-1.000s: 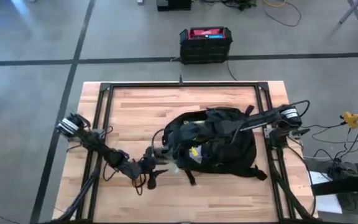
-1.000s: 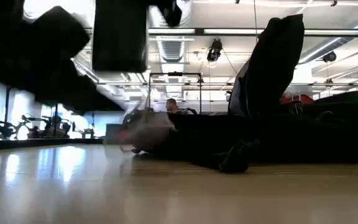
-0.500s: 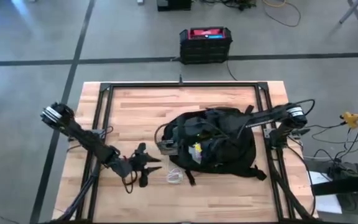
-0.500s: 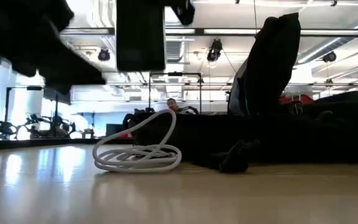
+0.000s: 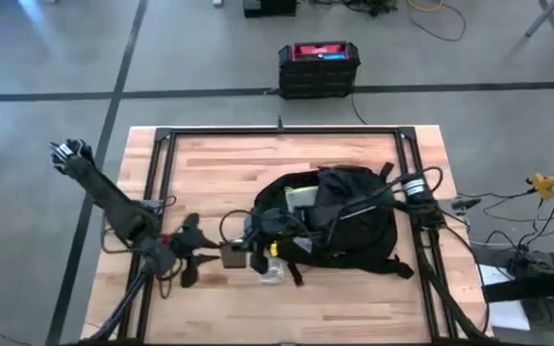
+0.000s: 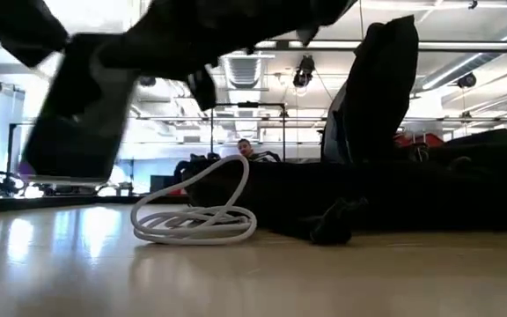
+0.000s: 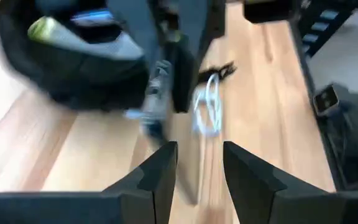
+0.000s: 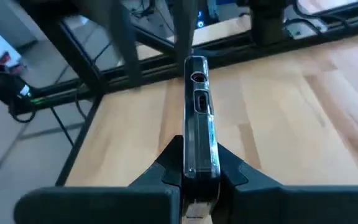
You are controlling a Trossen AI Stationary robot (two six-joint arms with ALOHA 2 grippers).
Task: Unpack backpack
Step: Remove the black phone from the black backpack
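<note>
Our left arm reaches from the table's left edge, folded at the elbow, its left pincer (image 5: 188, 261) low over the near-left of the table with the fingers (image 7: 160, 171) spread apart and nothing between them. Our right arm stretches from the right edge across toward the left, and its right pincer (image 5: 241, 257) sits just beside the left one. Its fingers (image 8: 169, 163) are closed on a thin flat device (image 8: 197, 118) that sticks out forward between them.

Bright overhead light; left wrist view motion-blurred
</note>
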